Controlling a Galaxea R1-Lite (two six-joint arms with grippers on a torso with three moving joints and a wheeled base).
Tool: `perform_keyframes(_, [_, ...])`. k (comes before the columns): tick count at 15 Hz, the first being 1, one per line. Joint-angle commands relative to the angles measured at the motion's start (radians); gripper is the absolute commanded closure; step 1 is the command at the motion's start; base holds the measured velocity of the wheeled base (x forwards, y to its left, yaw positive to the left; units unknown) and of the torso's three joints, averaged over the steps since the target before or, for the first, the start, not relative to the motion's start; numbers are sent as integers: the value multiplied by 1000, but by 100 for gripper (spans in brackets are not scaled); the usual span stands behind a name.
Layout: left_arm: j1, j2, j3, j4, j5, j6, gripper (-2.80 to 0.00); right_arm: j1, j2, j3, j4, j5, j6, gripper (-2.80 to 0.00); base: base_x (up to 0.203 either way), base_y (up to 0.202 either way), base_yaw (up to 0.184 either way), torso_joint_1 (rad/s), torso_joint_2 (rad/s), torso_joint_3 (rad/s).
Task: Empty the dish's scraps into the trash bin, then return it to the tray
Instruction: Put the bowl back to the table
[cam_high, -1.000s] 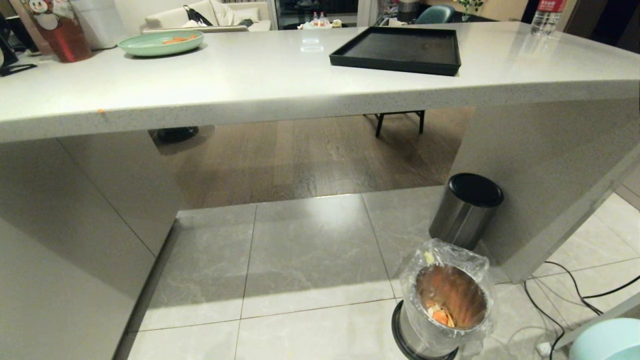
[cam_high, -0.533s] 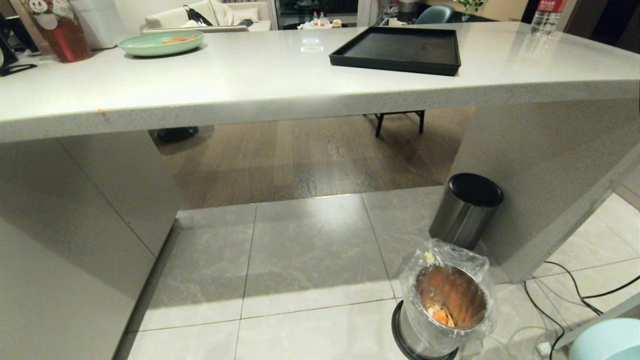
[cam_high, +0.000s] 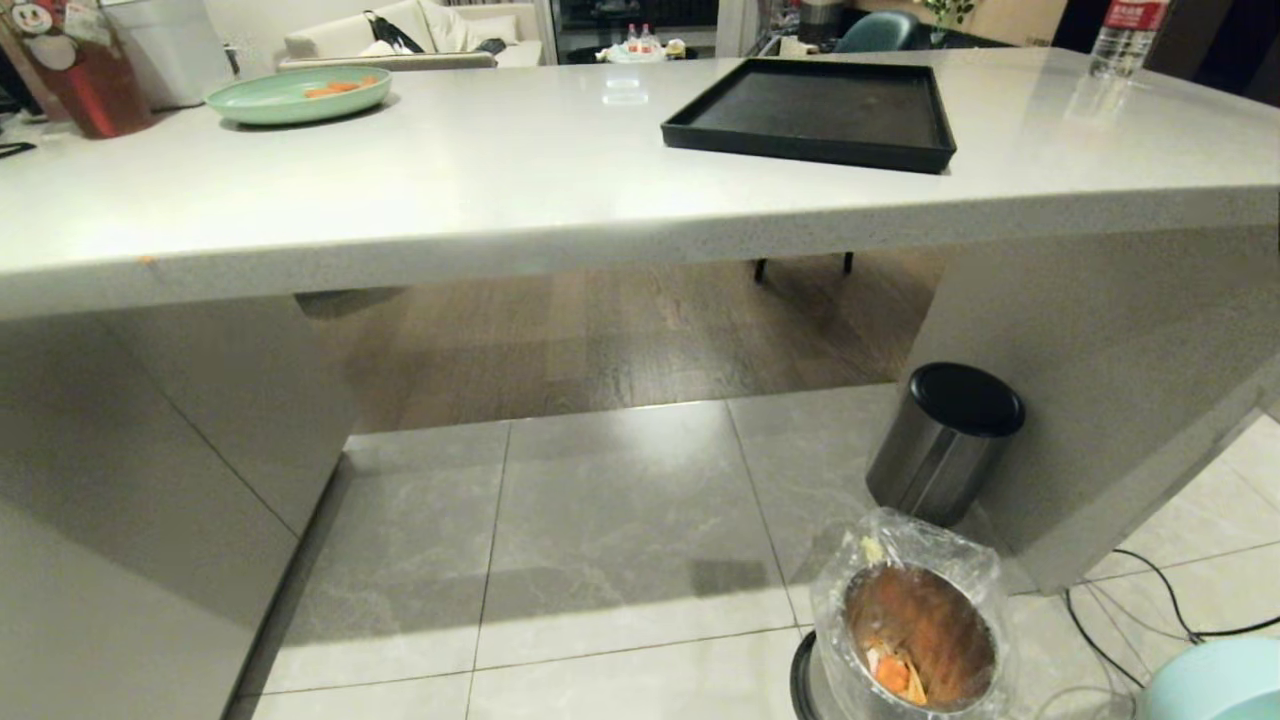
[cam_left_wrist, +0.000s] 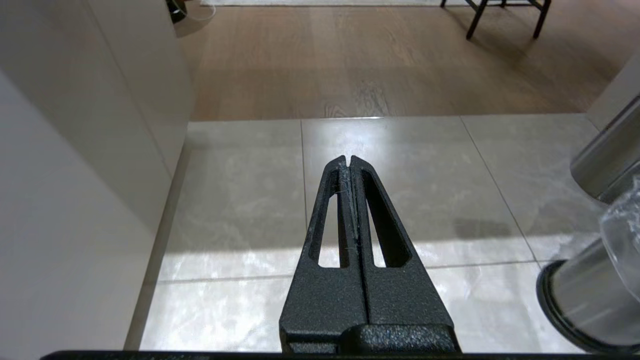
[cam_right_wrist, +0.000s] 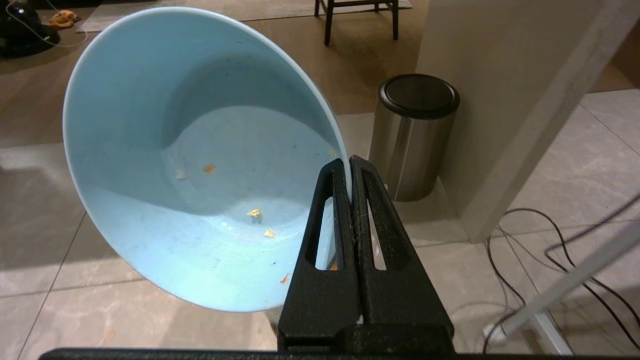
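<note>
My right gripper (cam_right_wrist: 348, 165) is shut on the rim of the dish (cam_right_wrist: 200, 165), a pale blue bowl tilted on its side above the floor tiles. Only a few small crumbs of scraps (cam_right_wrist: 255, 213) cling inside it. A sliver of the dish (cam_high: 1215, 685) shows at the lower right corner of the head view. Beside it stands the bag-lined trash bin (cam_high: 830, 610), with orange and pale scraps (cam_high: 893, 673) at its bottom. The black tray (cam_high: 815, 115) lies empty on the counter. My left gripper (cam_left_wrist: 348, 161) is shut on nothing, low over the tiles, with the trash bin (cam_left_wrist: 595, 295) to its side.
A steel bin with a black lid (cam_high: 945, 440) stands against the counter's leg, just behind the lined bin. The white counter (cam_high: 500, 180) also carries a mint-green plate (cam_high: 298, 93) with carrot pieces and a water bottle (cam_high: 1120, 35). Black cables (cam_high: 1150, 600) trail on the floor at right.
The whole head view has shifted: the counter edge, tray and both bins sit lower in the picture, so the camera has moved. The things themselves have kept their places.
</note>
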Motion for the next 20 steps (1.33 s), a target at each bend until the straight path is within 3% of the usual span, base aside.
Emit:
perform_keyframes(1, [-1,1,0,-1,1,-1,0,0,1,0,-1,0,0,0,194,0,1,0,3,4])
perform_keyframes(6, [-1,1,0,1,1,-1,0,0,1,0,-1,0,0,0,157,0,-1,7,3,0])
perform_keyframes(20, [0,0,0,0,1,-1,0,1,1,0,-1,0,0,0,0,0,0,0,0,0])
